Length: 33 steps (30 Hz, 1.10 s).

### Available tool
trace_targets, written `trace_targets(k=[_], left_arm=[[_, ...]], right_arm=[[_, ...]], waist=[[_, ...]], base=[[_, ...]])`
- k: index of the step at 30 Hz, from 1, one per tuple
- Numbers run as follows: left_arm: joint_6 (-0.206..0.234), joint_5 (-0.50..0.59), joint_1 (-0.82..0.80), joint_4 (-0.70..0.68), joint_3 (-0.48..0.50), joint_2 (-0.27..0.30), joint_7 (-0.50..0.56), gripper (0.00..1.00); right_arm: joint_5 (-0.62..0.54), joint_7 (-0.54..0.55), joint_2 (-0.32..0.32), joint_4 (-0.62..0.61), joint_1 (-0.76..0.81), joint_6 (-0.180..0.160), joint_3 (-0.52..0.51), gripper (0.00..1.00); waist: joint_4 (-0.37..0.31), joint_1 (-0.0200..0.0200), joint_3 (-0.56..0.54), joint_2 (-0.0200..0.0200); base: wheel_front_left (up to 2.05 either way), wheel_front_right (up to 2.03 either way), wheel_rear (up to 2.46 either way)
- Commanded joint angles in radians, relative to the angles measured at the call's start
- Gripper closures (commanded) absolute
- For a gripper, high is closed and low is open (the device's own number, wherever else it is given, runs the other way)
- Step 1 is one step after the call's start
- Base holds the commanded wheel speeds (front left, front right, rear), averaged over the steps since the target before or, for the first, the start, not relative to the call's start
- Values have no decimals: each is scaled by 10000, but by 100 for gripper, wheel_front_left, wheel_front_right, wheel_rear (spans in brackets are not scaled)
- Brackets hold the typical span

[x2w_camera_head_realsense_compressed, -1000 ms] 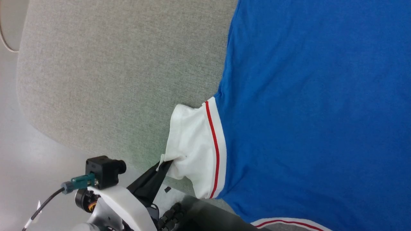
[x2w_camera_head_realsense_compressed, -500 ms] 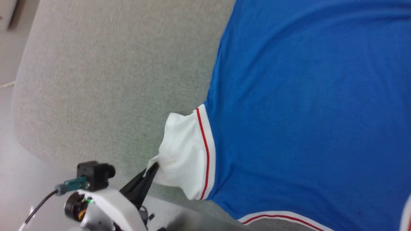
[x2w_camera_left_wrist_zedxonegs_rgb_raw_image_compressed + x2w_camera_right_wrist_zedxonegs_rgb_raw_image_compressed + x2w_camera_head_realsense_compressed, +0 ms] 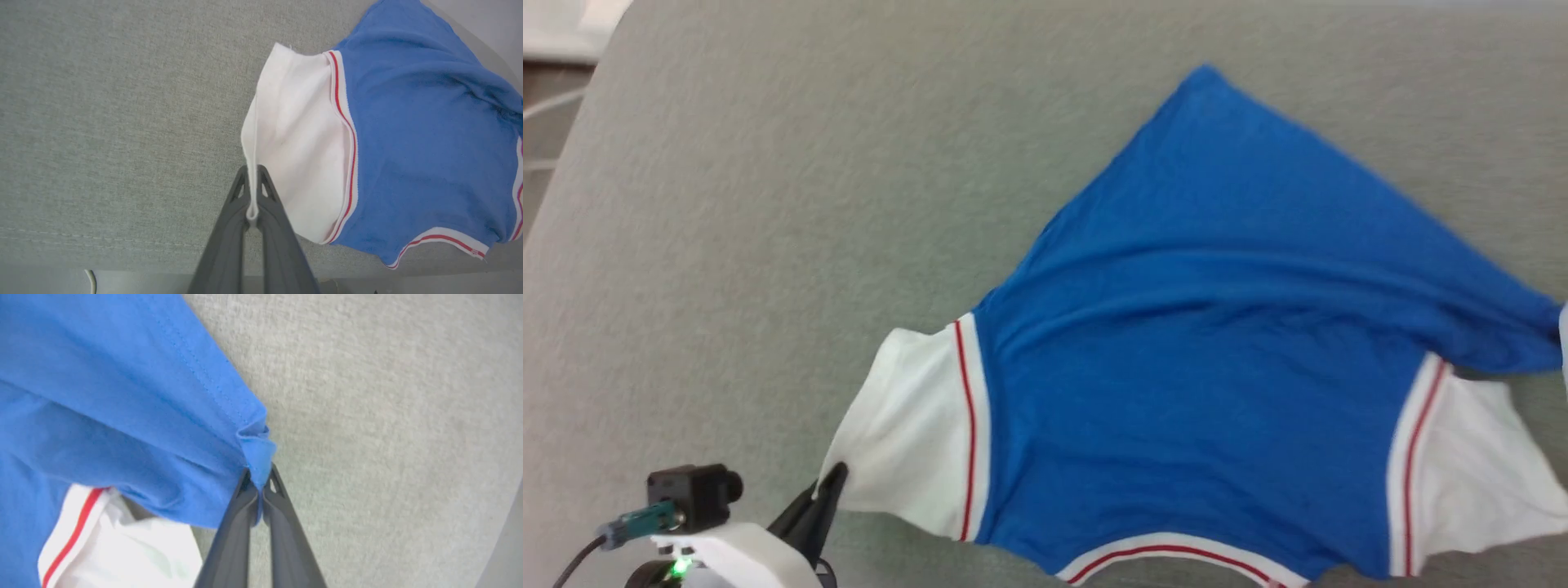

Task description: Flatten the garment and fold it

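The garment (image 3: 1192, 359), a royal-blue T-shirt with white sleeves and red-and-white trim, lies spread on the grey fabric surface (image 3: 768, 204). My left gripper (image 3: 832, 482) at the lower left is shut on the hem of the white left sleeve (image 3: 907, 433); in the left wrist view the sleeve (image 3: 298, 143) edge runs pinched between the jaws of that gripper (image 3: 252, 192). My right gripper (image 3: 258, 477) is shut on a bunched blue corner of the garment (image 3: 122, 408). The other white sleeve (image 3: 1478, 474) lies at the right, below a blue fold.
The grey fabric surface stretches wide to the left and top of the garment. Its rounded edge (image 3: 572, 122) runs along the far left, with pale floor (image 3: 547, 33) beyond. The near edge (image 3: 122, 265) shows at the bottom of the left wrist view.
The head camera has pulled back and shifted, bringing far more of the garment into view. My left gripper still pinches the white sleeve. The blue body now shows stretched toward the right edge.
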Motion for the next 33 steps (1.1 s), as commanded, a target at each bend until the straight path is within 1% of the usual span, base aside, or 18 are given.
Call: trace_targets(k=[1, 6, 11, 14, 20, 21, 22, 26, 28, 33], left_arm=[[96, -73, 118, -38, 123, 65, -93, 100], [234, -86, 298, -256, 361, 129, -327, 100], [267, -47, 297, -406, 403, 153, -398, 100], [279, -25, 258, -421, 345, 61, -437, 100], [227, 46, 101, -388, 196, -64, -451, 100], [214, 60, 60, -387, 172, -80, -446, 100], [199, 73, 18, -390, 148, -93, -441, 100], [118, 156, -169, -450, 44, -115, -410, 100], [95, 218, -277, -514, 6, -126, -412, 100], [34, 448, -589, -775, -183, -222, -434, 100]], right_arm=[[103, 86, 81, -414, 430, -9, -230, 100], [-20, 849, 395, -2257, 2367, -9, -1266, 100], [-424, 1555, 1188, -3655, 4119, -9, -2122, 100], [-582, 1759, 1733, -4070, 4883, -9, -2388, 100], [-823, 1695, 2093, -4149, 5377, -9, -2473, 100], [-876, 1598, 2077, -4176, 5327, -9, -2462, 95], [-921, 1511, 2037, -4200, 5249, -9, -2438, 0], [-751, 1253, 1674, -4471, 4666, -9, -2198, 0], [-653, 1102, 1554, -4666, 4148, -9, -2139, 0], [-443, 1065, 1290, -4932, 2519, -9, -1479, 0]], waist=[[-1174, 2, -1153, 0], [-1429, 2, -1370, 0], [-1455, 2, -1425, 0], [-1411, 2, -1405, 0], [-1278, 2, -1283, 0], [-1247, 2, -1253, 0], [-1214, 2, -1219, 0], [-1012, 2, -1044, 0], [-861, 2, -913, 0], [-358, 2, -355, 0]], base=[[0, 0, 0], [0, 0, 0], [0, 0, 0], [0, 0, 0], [0, 0, 0], [0, 0, 0], [0, 0, 0], [0, 0, 0], [0, 0, 0], [0, 0, 0]])
